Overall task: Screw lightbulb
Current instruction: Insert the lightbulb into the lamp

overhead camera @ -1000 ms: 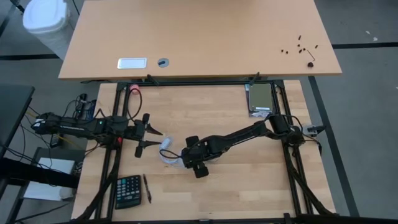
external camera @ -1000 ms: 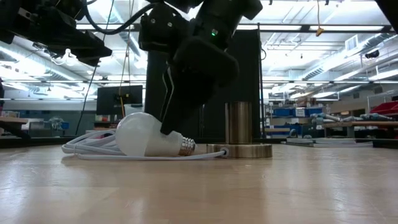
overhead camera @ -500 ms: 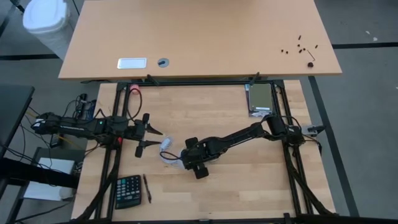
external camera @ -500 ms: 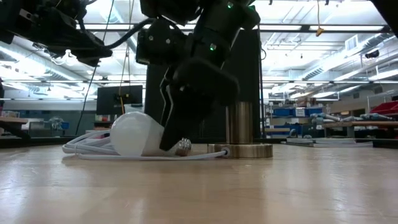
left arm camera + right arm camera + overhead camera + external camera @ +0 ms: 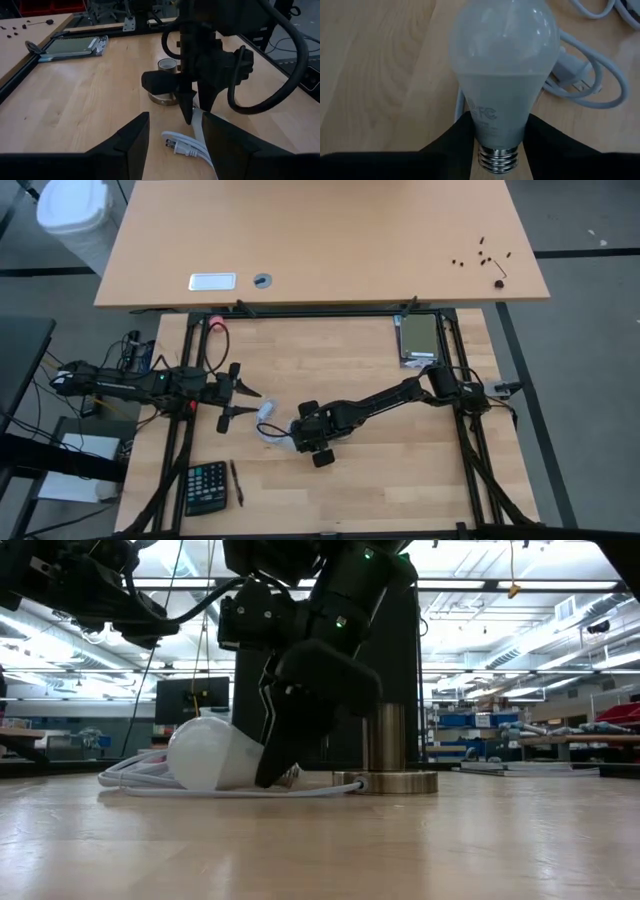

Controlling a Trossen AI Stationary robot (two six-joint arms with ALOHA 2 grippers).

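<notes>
Pale wood forms the worktop, and low on it, near its middle, the lightbulb is seen lying on its side with its globe pointing away from the right arm. The right hand is brought down over the bulb's narrow neck; in the right wrist view its two dark fingers are pressed against both sides of the neck just above the screw base, so the bulb is pinched there while it rests on the wood. A white cord with a plug is looped just beside and behind the globe. To the right of the bulb a round metal base with an upright cylinder is stood on the worktop. Farther to the left side, the left hand is held apart from the bulb, its fingers spread and empty. At the near left edge a calculator and a pen are laid.
</notes>
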